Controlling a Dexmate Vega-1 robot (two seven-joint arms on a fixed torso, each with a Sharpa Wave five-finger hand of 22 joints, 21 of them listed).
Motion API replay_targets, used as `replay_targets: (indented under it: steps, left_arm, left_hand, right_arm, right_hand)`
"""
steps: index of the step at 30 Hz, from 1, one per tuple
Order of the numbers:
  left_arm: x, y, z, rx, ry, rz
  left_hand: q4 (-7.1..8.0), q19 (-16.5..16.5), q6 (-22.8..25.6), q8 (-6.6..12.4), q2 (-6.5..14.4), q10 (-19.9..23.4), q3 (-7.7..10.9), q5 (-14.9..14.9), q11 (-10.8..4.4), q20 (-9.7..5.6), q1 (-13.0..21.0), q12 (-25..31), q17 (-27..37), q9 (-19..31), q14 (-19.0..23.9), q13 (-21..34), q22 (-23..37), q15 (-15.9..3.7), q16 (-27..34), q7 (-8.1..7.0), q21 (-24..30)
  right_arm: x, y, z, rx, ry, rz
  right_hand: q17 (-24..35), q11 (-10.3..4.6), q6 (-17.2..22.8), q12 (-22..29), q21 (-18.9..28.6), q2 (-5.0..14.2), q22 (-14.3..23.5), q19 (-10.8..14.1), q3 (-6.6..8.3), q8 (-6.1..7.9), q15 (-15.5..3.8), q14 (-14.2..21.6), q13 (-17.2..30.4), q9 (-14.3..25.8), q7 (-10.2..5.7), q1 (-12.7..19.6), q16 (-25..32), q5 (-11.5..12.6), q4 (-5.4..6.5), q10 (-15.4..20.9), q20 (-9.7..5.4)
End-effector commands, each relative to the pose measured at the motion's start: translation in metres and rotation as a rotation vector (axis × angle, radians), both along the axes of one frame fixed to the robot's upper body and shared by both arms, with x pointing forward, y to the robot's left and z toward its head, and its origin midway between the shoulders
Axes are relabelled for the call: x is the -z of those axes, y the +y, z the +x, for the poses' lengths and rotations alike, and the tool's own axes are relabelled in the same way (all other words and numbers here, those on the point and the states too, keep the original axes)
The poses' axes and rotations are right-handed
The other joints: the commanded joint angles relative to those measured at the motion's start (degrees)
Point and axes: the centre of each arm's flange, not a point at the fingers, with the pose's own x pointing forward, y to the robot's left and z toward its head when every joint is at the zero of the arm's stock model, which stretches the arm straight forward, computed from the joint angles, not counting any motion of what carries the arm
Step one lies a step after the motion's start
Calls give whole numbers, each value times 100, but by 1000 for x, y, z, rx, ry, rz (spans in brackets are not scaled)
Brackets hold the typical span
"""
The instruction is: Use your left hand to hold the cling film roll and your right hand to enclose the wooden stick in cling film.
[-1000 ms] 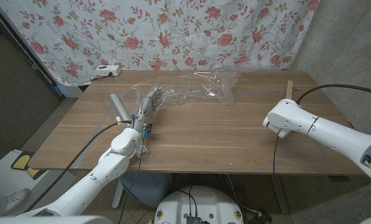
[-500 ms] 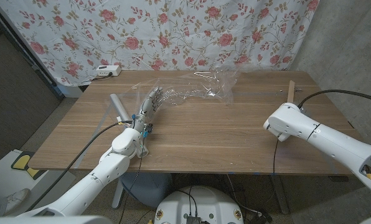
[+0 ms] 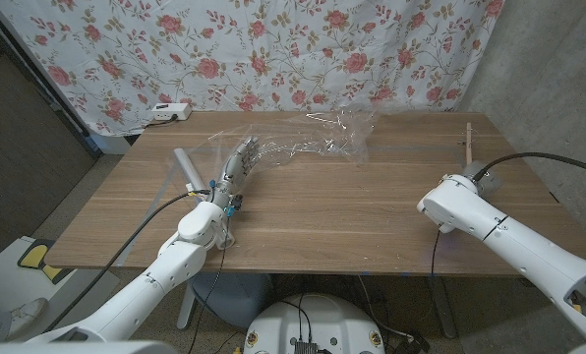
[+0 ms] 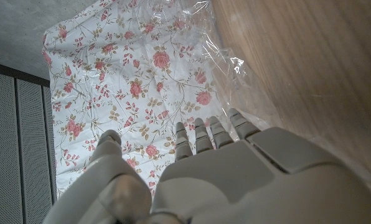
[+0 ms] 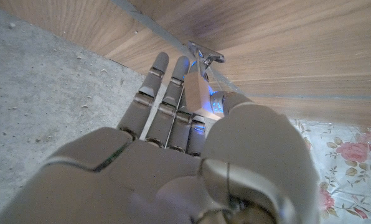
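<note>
A grey cling film roll [image 3: 185, 167] lies at the table's left side. Clear film [image 3: 337, 138] runs from it to a crumpled heap at the far middle, and the film [image 4: 229, 62] also shows past my left fingers. My left hand [image 3: 236, 165] is stretched out above the table just right of the roll, fingers straight and apart, holding nothing; the left hand [image 4: 223, 174] looks the same from the wrist. My right hand [image 3: 448, 202] hangs over the right side, and its fingers are hidden there. The right hand [image 5: 173, 143] pinches the wooden stick [image 5: 195, 87] between thumb and fingers. The stick [image 3: 466, 146] points toward the far edge.
The wooden table [image 3: 322, 216] has bare wood between my two hands. A white power strip [image 3: 170, 112] sits beyond the far left corner, under a floral curtain [image 3: 273, 49]. A black cable [image 3: 529, 157] arcs over my right arm near the table's right edge.
My right arm has moved up a little. The stick has shifted right with it and now shows longer and thinner. My left hand and the film have stayed put.
</note>
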Motion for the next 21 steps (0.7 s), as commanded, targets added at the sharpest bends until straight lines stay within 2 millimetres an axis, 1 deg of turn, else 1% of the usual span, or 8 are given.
replay_targets:
  steps: [1, 2, 3, 7, 9, 10, 14, 21]
  left_arm:
    - [-2, -1, 0, 6, -3, 8]
    - [-2, -1, -1, 4, -3, 9]
    - [-2, -1, -1, 5, -3, 5]
    - [-1, -1, -1, 5, -1, 3]
    - [-1, -1, -1, 5, 1, 7]
    - [0, -1, -1, 6, 2, 3]
    - [0, -1, 0, 6, 3, 6]
    - [-1, -2, 0, 8, 1, 6]
  left_hand:
    - [-19, 26, 29, 0, 33, 38, 27, 1, 3, -3, -22, 5, 21, 29, 3, 14, 20, 1, 22, -6, -6]
    - [-19, 27, 31, 0, 33, 41, 27, 1, -3, -8, -22, 6, 21, 29, 4, 14, 20, 3, 22, 1, -6]
    - [-19, 27, 31, 0, 34, 40, 28, 1, 3, -4, -23, 5, 21, 29, 4, 14, 20, 4, 22, 3, -6]
    - [-19, 26, 32, 1, 35, 40, 28, 1, -2, -3, -23, 5, 21, 29, 0, 14, 20, 2, 20, -3, -6]
    - [-19, 26, 33, 1, 35, 40, 28, 2, 2, -4, -24, 5, 21, 29, 2, 14, 20, 6, 21, -2, -6]
    - [-19, 26, 30, 0, 35, 39, 28, 2, 0, -5, -25, 5, 21, 29, 1, 14, 20, 5, 20, -5, -6]
    - [-17, 27, 29, -1, 36, 37, 27, 1, -4, -4, -28, 4, 21, 29, -1, 14, 20, 3, 20, -5, -6]
    - [-14, 27, 33, 1, 38, 39, 26, 2, -4, -6, -34, 5, 22, 29, 0, 14, 21, -3, 21, -4, -6]
  right_arm:
    - [1, -5, -18, 40, -84, -12]
    - [2, -5, -19, 42, -89, -13]
    - [2, -5, -20, 41, -94, -13]
    - [2, -6, -24, 32, -131, -9]
    - [2, -6, -26, 26, -156, -7]
    - [3, -6, -27, 21, -171, -6]
    - [3, -6, -31, 4, -223, -14]
    - [1, -6, -37, -37, -309, -6]
  right_hand:
    - [248, -299, 565, 612, 190, 112, 63, 309, 1055, 46, -594, 251, 99, 118, -600, 217, 163, -75, 8, 121, -107]
    - [300, -312, 560, 619, 223, 113, 73, 349, 1043, 44, -611, 296, 125, 140, -607, 221, 194, -91, 9, 76, -137]
    - [397, -316, 553, 629, 312, 112, 94, 476, 1025, 40, -661, 440, 124, 183, -612, 232, 271, -122, 4, 61, -216]
    - [673, -338, 528, 685, 539, 91, 158, 744, 966, 28, -732, 768, 195, 286, -652, 268, 468, -208, -39, 5, -349]
    - [867, -356, 544, 776, 679, 85, 214, 855, 934, 32, -745, 925, 331, 347, -679, 309, 587, -259, -97, -3, -413]
    - [1022, -380, 553, 832, 829, 79, 302, 960, 916, 34, -748, 1028, 419, 392, -687, 343, 676, -290, -143, 0, -494]
    - [1306, -403, 609, 950, 1112, 75, 497, 1076, 899, 55, -744, 1145, 634, 478, -697, 396, 810, -325, -206, -4, -588]
    - [1567, -411, 633, 1021, 1402, 70, 715, 1136, 895, 64, -743, 1207, 820, 557, -711, 428, 910, -345, -230, -40, -675]
